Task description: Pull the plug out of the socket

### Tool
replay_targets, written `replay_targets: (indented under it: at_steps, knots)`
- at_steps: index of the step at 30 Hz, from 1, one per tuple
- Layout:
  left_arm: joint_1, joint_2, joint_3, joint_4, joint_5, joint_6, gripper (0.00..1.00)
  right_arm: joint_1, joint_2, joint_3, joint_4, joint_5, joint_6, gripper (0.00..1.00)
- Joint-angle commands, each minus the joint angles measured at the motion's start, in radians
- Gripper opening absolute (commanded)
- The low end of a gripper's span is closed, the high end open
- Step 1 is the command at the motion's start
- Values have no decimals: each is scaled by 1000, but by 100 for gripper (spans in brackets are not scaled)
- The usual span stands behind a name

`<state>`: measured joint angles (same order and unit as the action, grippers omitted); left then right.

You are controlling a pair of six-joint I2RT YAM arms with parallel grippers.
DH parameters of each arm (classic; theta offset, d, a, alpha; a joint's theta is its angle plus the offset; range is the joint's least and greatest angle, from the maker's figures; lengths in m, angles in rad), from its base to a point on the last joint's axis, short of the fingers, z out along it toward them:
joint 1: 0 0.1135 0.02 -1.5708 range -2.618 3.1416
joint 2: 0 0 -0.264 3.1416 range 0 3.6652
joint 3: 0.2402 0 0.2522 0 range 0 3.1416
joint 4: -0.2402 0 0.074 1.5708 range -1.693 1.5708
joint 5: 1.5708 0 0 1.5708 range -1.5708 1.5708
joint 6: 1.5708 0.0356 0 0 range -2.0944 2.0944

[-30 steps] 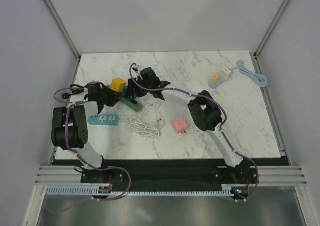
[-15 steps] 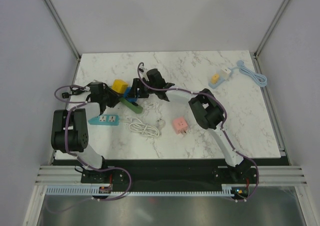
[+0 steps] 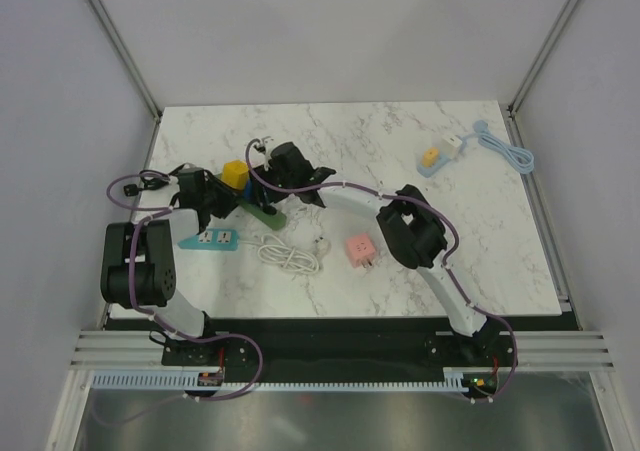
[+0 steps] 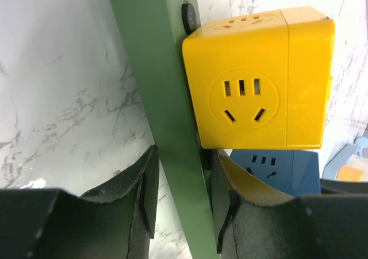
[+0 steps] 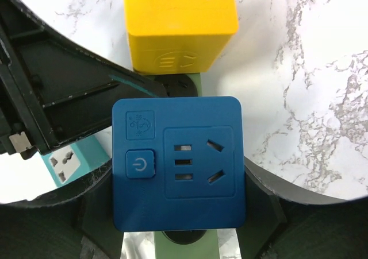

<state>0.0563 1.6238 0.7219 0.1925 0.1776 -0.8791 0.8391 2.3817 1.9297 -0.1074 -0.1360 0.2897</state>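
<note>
Marble tabletop (image 3: 480, 231), left of centre. We saw the left gripper (image 4: 181, 173) clenched on the green strip (image 4: 155, 69), the right gripper (image 5: 178, 181) grasping the blue cube (image 5: 178, 155).

The blue socket cube (image 5: 195, 201) is showing a power symbol on its button (image 5: 140, 164). The embossed emblem (image 5: 140, 124) above it and another on the yellow cube (image 5: 179, 18) are possibly logos, unreadable here.
</note>
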Motion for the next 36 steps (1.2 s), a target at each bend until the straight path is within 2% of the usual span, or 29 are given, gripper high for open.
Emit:
replay_targets:
  at_steps: [1,7,10,14,16,18,19,22,28,34,36]
  knots:
    - [-4,7,-36,-45,-83,129,2,-177,-119,-18,204,-188,261,0]
    - [-6,19,-38,-36,-75,118,2,-180,-96,-37,291,-254,324,0]
    - [-6,15,-50,-28,-78,112,2,-134,-110,-3,175,-87,165,0]
    - [-6,19,-49,-25,-72,114,2,-130,-159,-26,79,33,103,0]
    - [-6,24,-45,-24,-66,114,2,-147,-244,-70,42,129,69,0]
    - [-4,30,-41,-22,-60,115,2,-176,-323,-127,-36,159,11,0]
    - [-4,34,-33,-21,-59,115,2,-182,-334,-95,-180,171,-41,0]
    - [-3,42,-24,-28,-56,115,2,-205,-360,-23,-467,251,-118,0]
    - [-4,41,-27,-28,-55,117,2,-258,-525,-194,-707,246,-170,0]
    - [-3,38,-30,-22,-49,118,2,-281,-556,-325,-870,294,-230,0]
    - [-4,38,-30,-19,-43,121,2,-281,-569,-363,-874,280,-231,0]
